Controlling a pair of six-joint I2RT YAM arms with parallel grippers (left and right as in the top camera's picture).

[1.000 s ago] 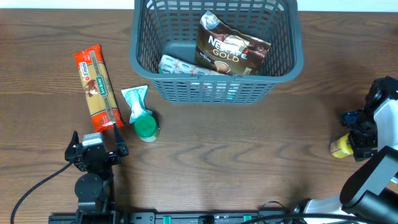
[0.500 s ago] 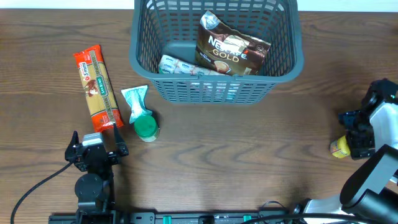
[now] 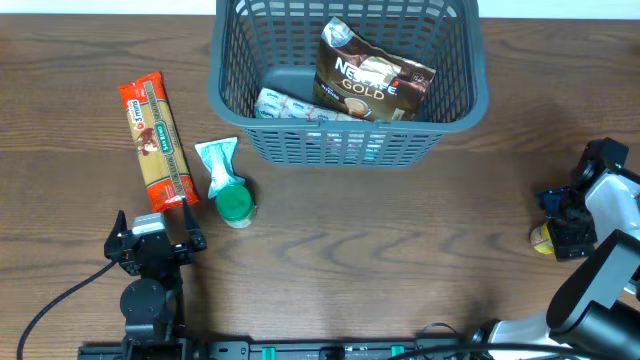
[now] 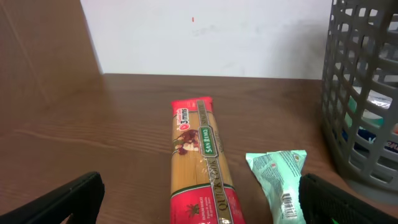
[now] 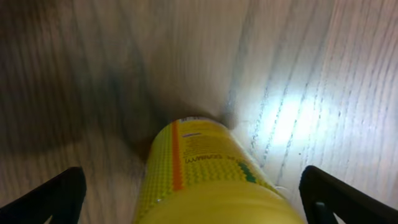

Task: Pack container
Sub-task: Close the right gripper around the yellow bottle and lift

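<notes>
Container (image 3: pixel 340 148) sat upright, coffee pouch (image 3: pixel 372 85) inside. Right gripper (image 3: pixel 558 222), well off the container's front-right, had its jaws spread wide either side of a yellow bottle (image 5: pixel 205 174), not clamped. Left gripper (image 3: pixel 155 222), front-left of the container, gaped wide with nothing held.

A robotics lab: a wood-grain tabletop (image 3: pixel 400 250) against a plain white wall (image 4: pixel 205 37), with 2 robot arms, the left arm (image 3: pixel 150 300) and the right arm (image 3: pixel 598 285), fixed at its near edge, a black cable (image 3: pixel 55 297) trailing.
</notes>
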